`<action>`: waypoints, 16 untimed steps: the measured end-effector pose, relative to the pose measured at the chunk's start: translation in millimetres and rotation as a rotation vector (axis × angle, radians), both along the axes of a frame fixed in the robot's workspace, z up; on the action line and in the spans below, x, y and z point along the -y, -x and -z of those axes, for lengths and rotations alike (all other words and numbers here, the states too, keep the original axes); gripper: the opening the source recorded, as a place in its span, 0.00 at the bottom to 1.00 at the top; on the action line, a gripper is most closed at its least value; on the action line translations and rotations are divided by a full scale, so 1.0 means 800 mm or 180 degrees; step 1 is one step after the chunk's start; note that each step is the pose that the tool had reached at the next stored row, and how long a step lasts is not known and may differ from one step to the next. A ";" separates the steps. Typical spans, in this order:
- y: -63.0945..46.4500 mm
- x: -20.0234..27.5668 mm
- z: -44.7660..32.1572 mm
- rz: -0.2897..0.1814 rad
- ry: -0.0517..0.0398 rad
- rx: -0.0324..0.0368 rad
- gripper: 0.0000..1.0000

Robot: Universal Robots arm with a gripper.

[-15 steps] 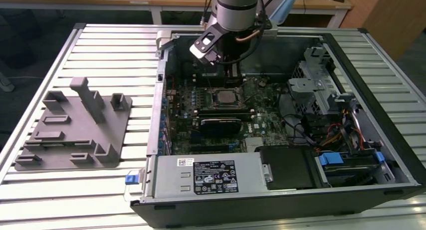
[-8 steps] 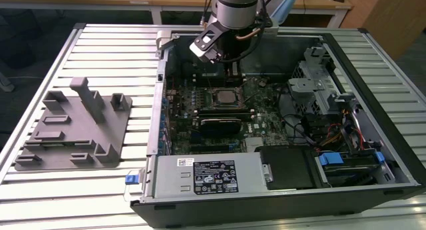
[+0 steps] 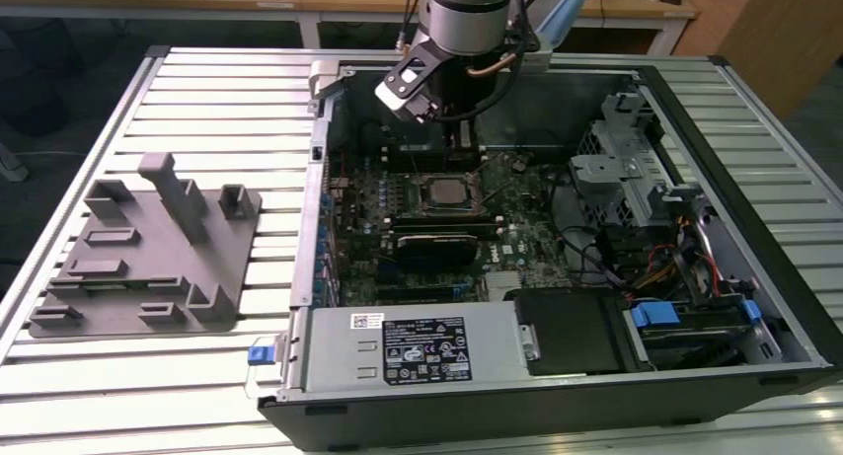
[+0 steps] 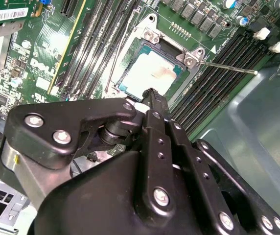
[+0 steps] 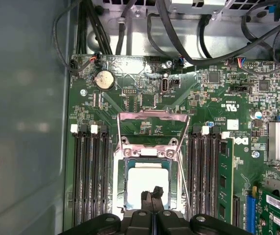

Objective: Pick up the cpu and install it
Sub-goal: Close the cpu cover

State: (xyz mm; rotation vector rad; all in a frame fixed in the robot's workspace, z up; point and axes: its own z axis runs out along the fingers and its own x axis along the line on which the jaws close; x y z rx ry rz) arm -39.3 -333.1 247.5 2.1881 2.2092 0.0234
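- The cpu (image 5: 142,178) lies flat in the motherboard socket (image 5: 122,188), whose load plate (image 5: 152,128) is hinged up, near the centre of the exterior view.
- The tool (image 5: 152,197) hangs just over the cpu, with its fingers drawn together and gripping nothing.
- The open computer case (image 3: 737,110) rests on the slatted table (image 3: 197,90) — a grey fixture (image 3: 145,248) sits at the exterior view's left.

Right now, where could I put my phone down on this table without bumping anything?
Bare slats of the table lie beyond the grey fixture, and in front of it along the near edge. Inside the computer case it is crowded: boards, cables and the gripper over the cpu.
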 end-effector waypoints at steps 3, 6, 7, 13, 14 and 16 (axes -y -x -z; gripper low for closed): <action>0.000 0.0001 -0.0021 0.0000 0.0002 -0.0001 0.11; 0.000 0.0000 -0.0082 0.0000 0.0000 0.0000 0.11; 0.000 0.0000 -0.0108 0.0000 0.0000 0.0000 0.11; 0.000 0.0000 -0.0249 0.0000 0.0000 0.0000 0.11; 0.000 0.0000 -0.0269 0.0000 0.0000 0.0000 0.11; 0.000 0.0000 -0.0305 0.0000 0.0000 0.0000 0.11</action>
